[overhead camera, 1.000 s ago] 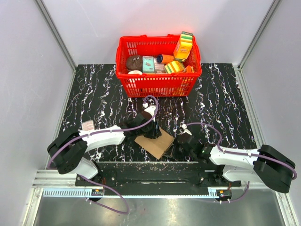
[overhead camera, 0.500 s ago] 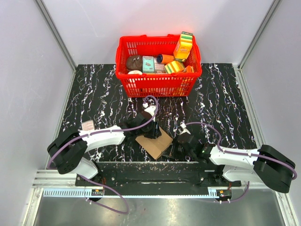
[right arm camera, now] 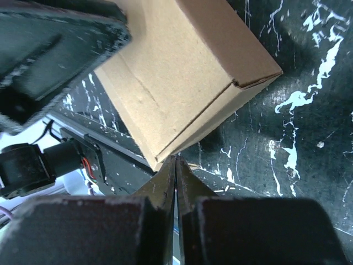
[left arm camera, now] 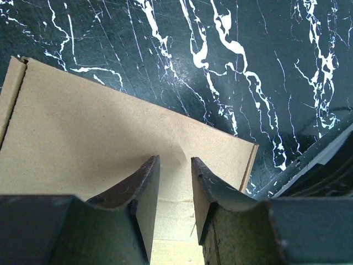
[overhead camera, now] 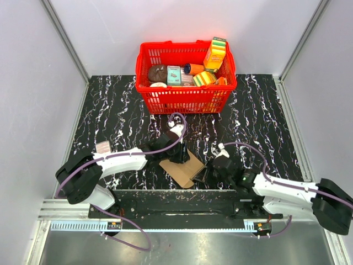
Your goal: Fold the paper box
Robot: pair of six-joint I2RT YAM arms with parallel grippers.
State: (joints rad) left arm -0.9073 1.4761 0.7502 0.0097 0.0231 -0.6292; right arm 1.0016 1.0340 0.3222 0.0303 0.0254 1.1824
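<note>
Box (overhead camera: 182,168) lies flat at the table's (overhead camera: 110,110) near edge, about mid-width, turned corner-on to that edge. It looks folded up, with a flap seam along one side wall. Left gripper (left arm camera: 175,161) is on top of it, tips down on the top face. Its jaws are narrow with a slim gap, and only cardboard shows in the gap, nothing pinched. Right gripper (right arm camera: 175,160) sits low at the box's near right side, jaws pressed together, gripping nothing. Its tips are right at the wall's bottom edge; contact unclear. Red basket (overhead camera: 185,99) of packages stands at the far edge, well apart from the box.
</note>
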